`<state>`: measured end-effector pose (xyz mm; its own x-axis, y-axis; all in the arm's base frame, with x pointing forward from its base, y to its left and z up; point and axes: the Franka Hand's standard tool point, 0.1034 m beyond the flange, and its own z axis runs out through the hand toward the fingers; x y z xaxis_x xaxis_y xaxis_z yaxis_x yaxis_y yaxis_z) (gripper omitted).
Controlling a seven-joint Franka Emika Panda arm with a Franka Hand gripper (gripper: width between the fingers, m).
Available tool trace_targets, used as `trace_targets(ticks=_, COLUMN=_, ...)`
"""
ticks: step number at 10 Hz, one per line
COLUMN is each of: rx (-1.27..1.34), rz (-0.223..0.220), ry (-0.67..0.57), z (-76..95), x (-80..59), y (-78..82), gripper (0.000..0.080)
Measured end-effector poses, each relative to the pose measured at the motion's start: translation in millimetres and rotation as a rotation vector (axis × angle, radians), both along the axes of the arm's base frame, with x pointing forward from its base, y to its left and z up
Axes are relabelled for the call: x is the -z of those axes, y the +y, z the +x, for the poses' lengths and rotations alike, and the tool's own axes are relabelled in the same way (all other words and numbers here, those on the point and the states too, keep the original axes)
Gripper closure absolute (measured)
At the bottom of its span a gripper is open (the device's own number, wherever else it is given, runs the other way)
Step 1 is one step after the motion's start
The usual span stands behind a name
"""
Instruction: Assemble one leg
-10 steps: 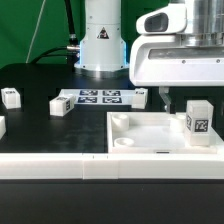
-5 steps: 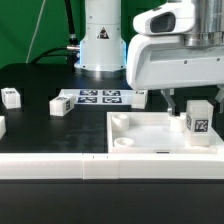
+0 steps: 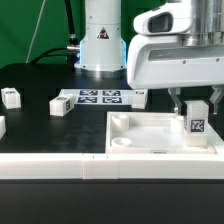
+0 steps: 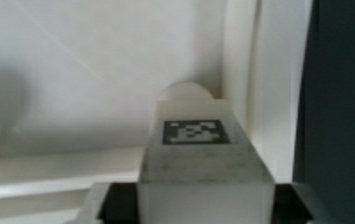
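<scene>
A white leg [image 3: 197,119] with a black-and-white tag stands upright in the near right corner of the white tabletop [image 3: 150,140]. My gripper [image 3: 195,102] comes down from above and is shut on the leg's top, a finger on each side. In the wrist view the leg [image 4: 199,150] fills the gap between my dark fingers [image 4: 121,203], with the tabletop's raised rim [image 4: 241,60] behind it. Two more legs lie on the black table at the exterior view's left, one [image 3: 60,106] near the marker board and one [image 3: 11,97] further left.
The marker board [image 3: 100,98] lies in front of the robot base [image 3: 100,40]. A white part [image 3: 2,127] shows at the left edge. A white ledge [image 3: 60,167] runs along the front. A round socket [image 3: 125,143] sits in the tabletop's near left corner.
My gripper has closed on the leg, which still stands in the tabletop's corner.
</scene>
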<state>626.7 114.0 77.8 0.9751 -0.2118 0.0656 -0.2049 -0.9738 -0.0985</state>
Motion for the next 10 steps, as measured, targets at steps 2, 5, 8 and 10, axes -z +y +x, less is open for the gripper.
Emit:
trace_targets(ticks=2, rx=0.223, rz=0.029, ry=0.002, z=-2.2, x=0.5, y=0.8, gripper=0.0508)
trace_targets(ticks=5, rx=0.504, rz=0.064, ry=0.028, z=-1.7, x=0.0, y=-0.1, gripper=0.0508)
trace_targets(ticks=8, rx=0.758, rz=0.094, ry=0.041, z=-1.9, x=1.1, y=0.0, gripper=0.0507)
trace_targets(ticks=10, rx=0.856, rz=0.105, ry=0.051, z=-1.7, x=1.0, y=-0.8, gripper=0.0506)
